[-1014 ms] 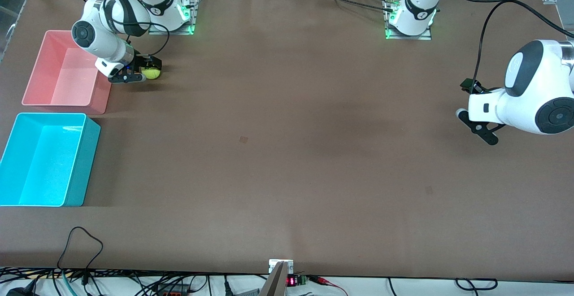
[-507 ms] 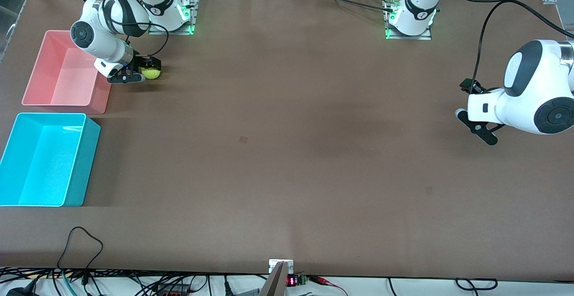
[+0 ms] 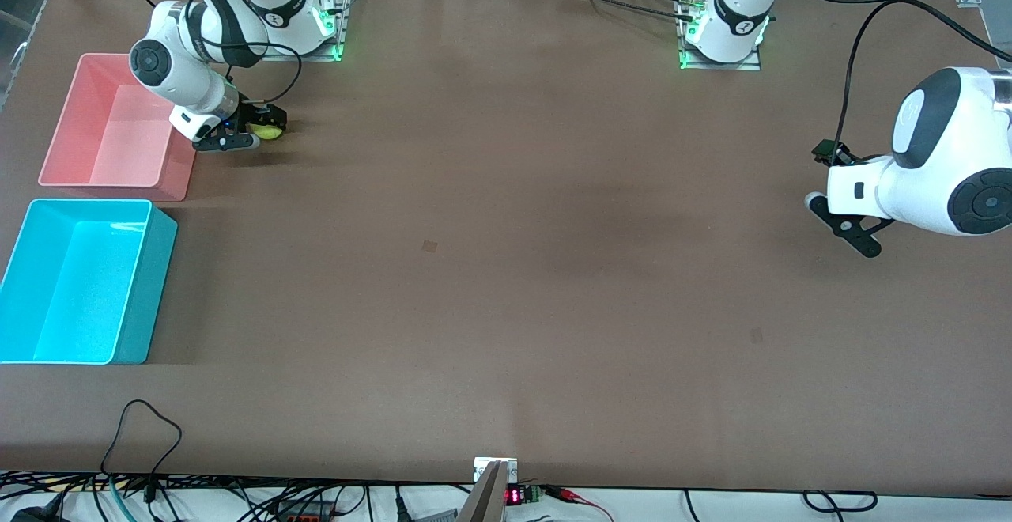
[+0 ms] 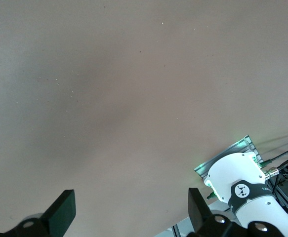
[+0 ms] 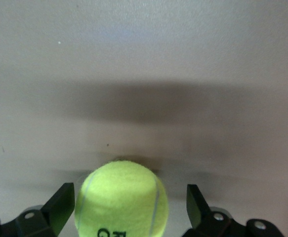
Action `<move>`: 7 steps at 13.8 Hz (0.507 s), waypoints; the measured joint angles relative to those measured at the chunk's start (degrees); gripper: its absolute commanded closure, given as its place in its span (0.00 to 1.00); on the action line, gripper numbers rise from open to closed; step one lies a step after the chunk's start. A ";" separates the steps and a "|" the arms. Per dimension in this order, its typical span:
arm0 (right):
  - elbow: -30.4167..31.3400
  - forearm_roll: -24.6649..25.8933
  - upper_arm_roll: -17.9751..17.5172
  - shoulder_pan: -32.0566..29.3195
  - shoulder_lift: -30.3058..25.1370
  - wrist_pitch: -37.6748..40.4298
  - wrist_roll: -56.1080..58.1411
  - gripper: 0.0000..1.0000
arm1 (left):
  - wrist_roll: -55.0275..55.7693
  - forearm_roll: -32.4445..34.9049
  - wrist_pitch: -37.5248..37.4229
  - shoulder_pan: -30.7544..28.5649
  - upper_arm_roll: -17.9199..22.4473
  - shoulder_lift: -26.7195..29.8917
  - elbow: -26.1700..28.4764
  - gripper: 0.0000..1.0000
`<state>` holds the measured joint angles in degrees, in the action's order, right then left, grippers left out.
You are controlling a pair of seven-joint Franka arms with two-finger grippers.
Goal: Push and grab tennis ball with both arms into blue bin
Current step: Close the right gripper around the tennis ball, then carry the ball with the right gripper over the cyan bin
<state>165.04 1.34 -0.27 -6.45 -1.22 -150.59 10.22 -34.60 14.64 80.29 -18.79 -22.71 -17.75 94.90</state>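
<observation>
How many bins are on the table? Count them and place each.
2. The pink bin sits at the right arm's end of the table, beside the tennis ball. The blue bin sits at the same end, nearer the front camera. None appear hidden.

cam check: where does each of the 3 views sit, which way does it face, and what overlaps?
Front: high, across the table, facing both arms' bases; shows both arms, pink bin, blue bin.
Left wrist: over bare table; open left gripper, left arm's base.
Right wrist: faces tennis ball between open right gripper.
Shared: ball, front and right wrist.
</observation>
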 measured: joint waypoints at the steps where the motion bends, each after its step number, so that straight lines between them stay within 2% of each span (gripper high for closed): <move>1: 0.00 0.00 0.00 0.00 0.28 -0.08 0.00 0.00 | 0.00 0.00 0.00 0.00 0.00 0.00 0.00 0.00; 2: 0.00 0.00 0.00 0.00 0.44 -0.08 0.00 0.00 | 0.00 0.00 0.00 0.00 0.00 0.00 0.00 0.00; 3: 0.00 0.00 0.00 0.00 0.55 -0.08 0.00 0.09 | 0.00 0.00 0.00 0.00 0.00 0.00 0.00 0.00; 5: 0.00 0.00 0.00 0.00 0.65 -0.08 0.02 0.35 | 0.00 0.00 0.00 0.01 0.00 0.00 0.00 0.00; 7: -0.01 0.00 0.00 0.00 0.64 -0.08 0.02 0.57 | 0.01 0.00 0.00 0.01 0.00 0.00 0.00 0.00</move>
<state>165.03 1.34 -0.27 -6.45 -0.57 -150.67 10.24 -34.59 14.64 80.29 -18.78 -22.71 -17.75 94.90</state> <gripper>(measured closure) 0.308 0.000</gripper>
